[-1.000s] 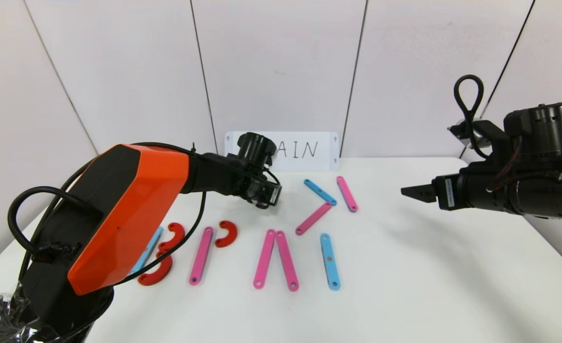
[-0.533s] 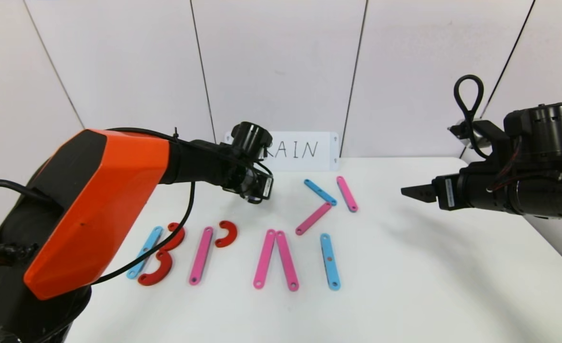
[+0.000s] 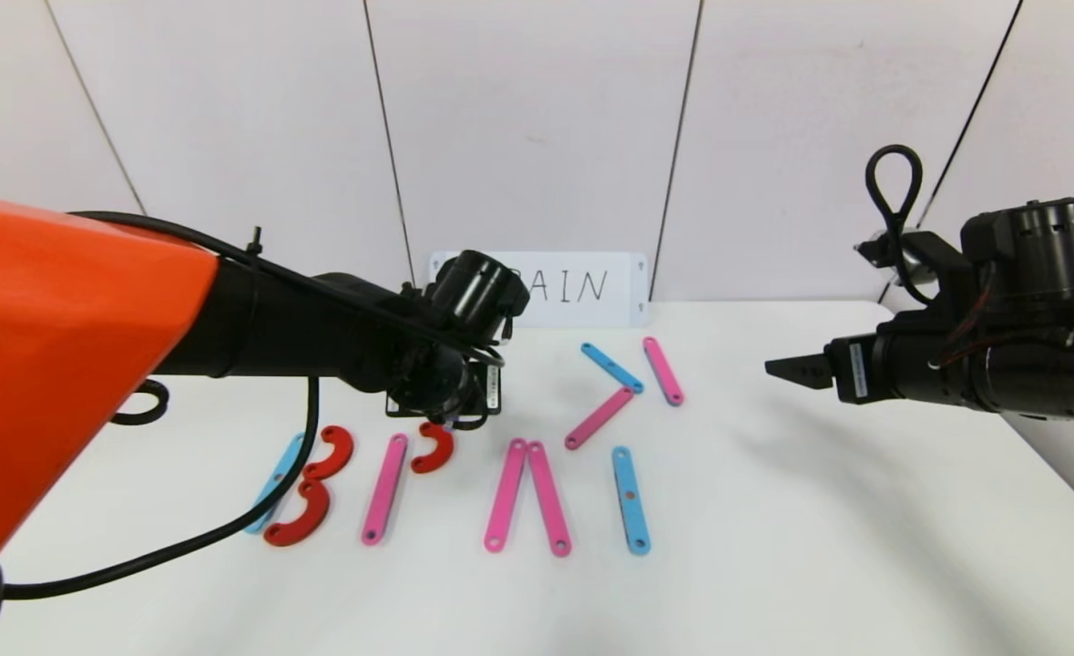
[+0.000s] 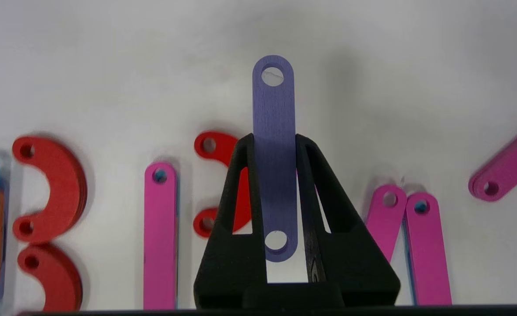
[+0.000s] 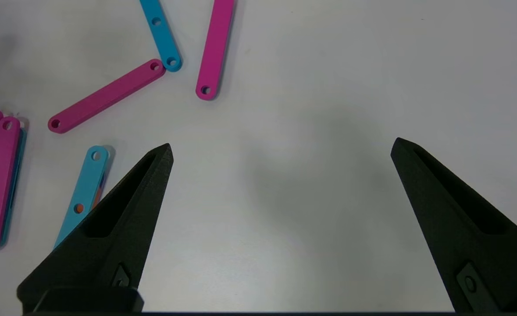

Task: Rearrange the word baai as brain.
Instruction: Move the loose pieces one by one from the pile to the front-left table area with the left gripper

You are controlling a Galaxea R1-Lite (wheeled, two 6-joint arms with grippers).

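B stands at lower left; the left gripper [image 4: 276,175], clamped on a purple strip [image 4: 273,109], hovers over the unfinished R. The right gripper [image 5: 280,149] idles agape; N remains.

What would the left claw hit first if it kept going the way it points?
Probably the red arc. The left gripper, jaws shut on a purple strip, points down at the table above that arc beside the pink strip. The purple strip's tip would likely land first; depth is unclear.
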